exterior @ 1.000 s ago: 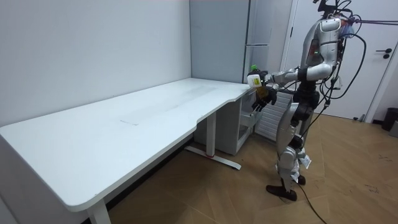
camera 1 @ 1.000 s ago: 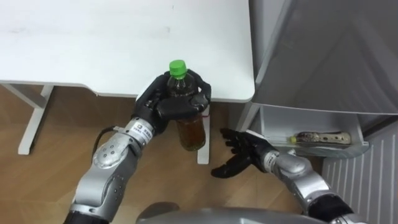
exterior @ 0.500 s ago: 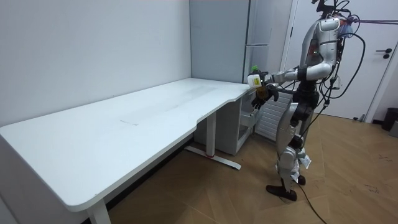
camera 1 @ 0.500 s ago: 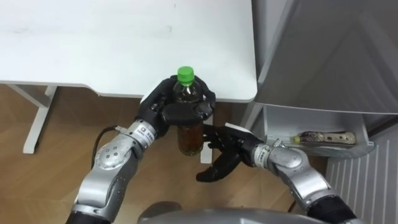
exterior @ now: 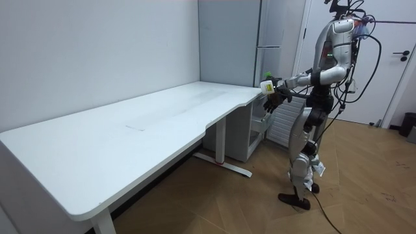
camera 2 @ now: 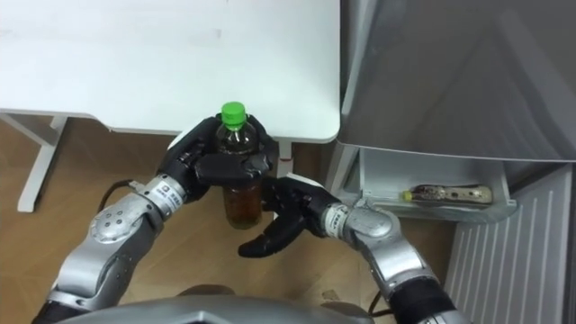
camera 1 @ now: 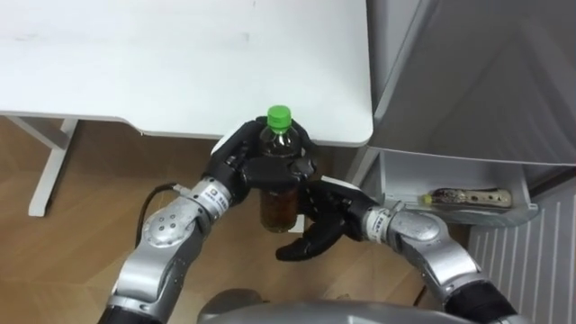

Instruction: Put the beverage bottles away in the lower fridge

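The left hand [camera 1: 261, 166] is closed around the upper body of the drink bottle [camera 1: 277, 205], with its fingers and thumb wrapped just below the green cap [camera 1: 279, 115]. The bottle is held upright in the air, above the wooden floor [camera 1: 90, 207] and just off the near right corner of the white table [camera 1: 180, 63]. Its amber contents show below the fingers.

The right hand [camera 1: 317, 220] is open with its fingers spread. It sits just beside the lower half of the bottle, on its right. Whether they are in contact cannot be told.

The grey fridge [camera 1: 468, 81] stands to the right of the table. A white compartment [camera 1: 450, 212] low on the fridge is open and holds a second bottle [camera 1: 463, 196] lying on its side.

In the room view, the robot stands upright at the far end of the table, beside the fridge.
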